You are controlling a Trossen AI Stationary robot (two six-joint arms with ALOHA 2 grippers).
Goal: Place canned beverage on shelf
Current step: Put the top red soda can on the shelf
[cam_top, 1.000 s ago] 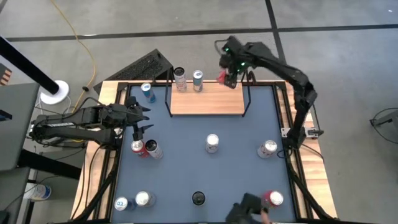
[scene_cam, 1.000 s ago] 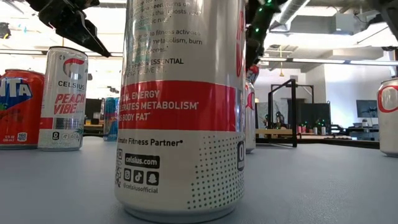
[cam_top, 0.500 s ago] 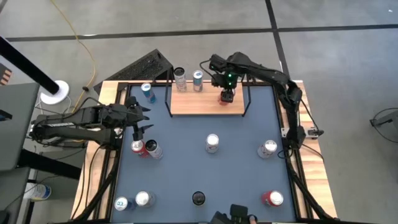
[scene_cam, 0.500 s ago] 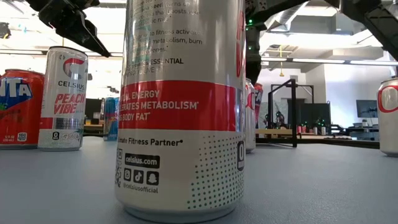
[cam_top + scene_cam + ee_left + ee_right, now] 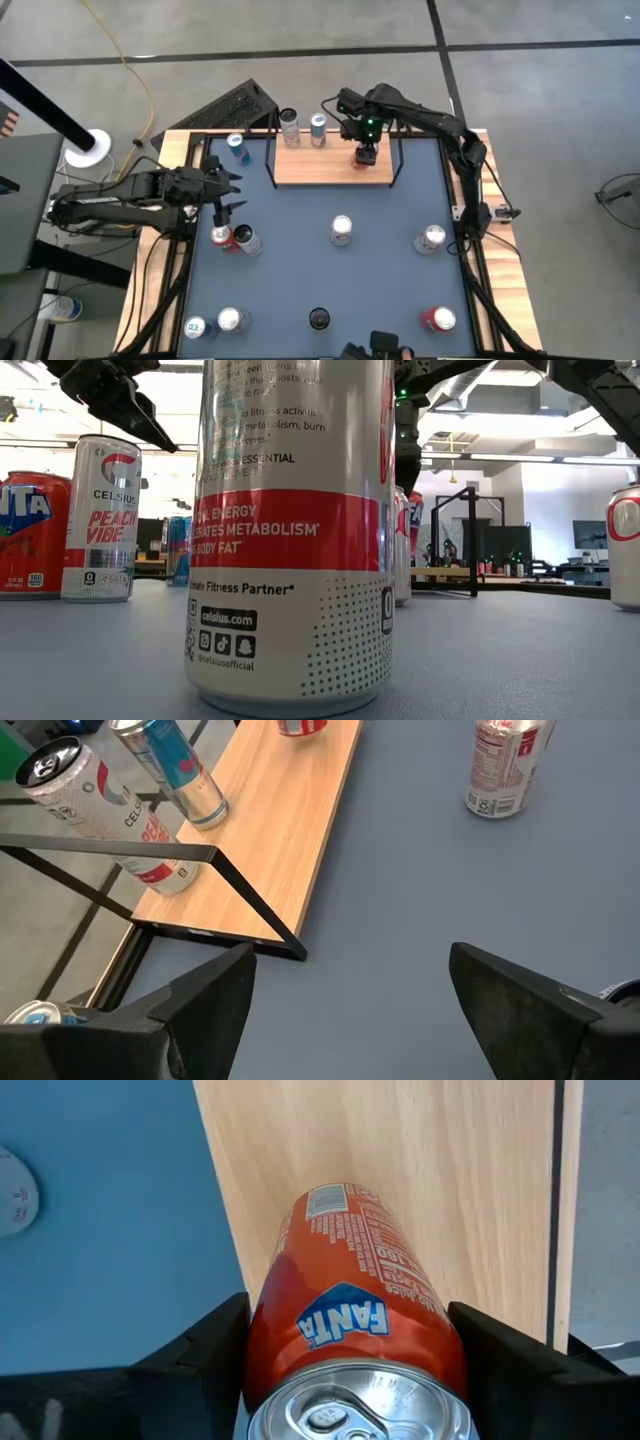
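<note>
An orange Fanta can (image 5: 350, 1300) stands upright on the right part of the shelf (image 5: 320, 168), a light-wood board with black wire uprights at the table's far side. My right gripper (image 5: 365, 152) is over it, shut on the can; the low view shows the can (image 5: 413, 525) far back. Two more cans (image 5: 289, 127) (image 5: 318, 128) stand on the shelf's far left corner. My left gripper (image 5: 228, 192) waits open at the table's left edge, holding nothing (image 5: 350, 1000). My right gripper pinches the Fanta can's round wall near its top rim (image 5: 262, 1342) between its two fingers (image 5: 195, 1355). The fingers come from above and point down, one on each side. The can stays upright with its base on the shelf board (image 5: 300, 726).
Loose cans stand about the blue table: mid-table (image 5: 341, 230), right (image 5: 432, 239), near right (image 5: 440, 319), a left pair (image 5: 232, 237), a near-left pair (image 5: 228, 320), a blue one (image 5: 238, 148) left of the shelf. A Celsius can (image 5: 290, 530) fills the low view.
My right gripper has carried the Fanta can from above the shelf's far right corner toward the near edge and down, tipping until it points straight down. The can now stands on the board. In the last half second it has kept still.
</note>
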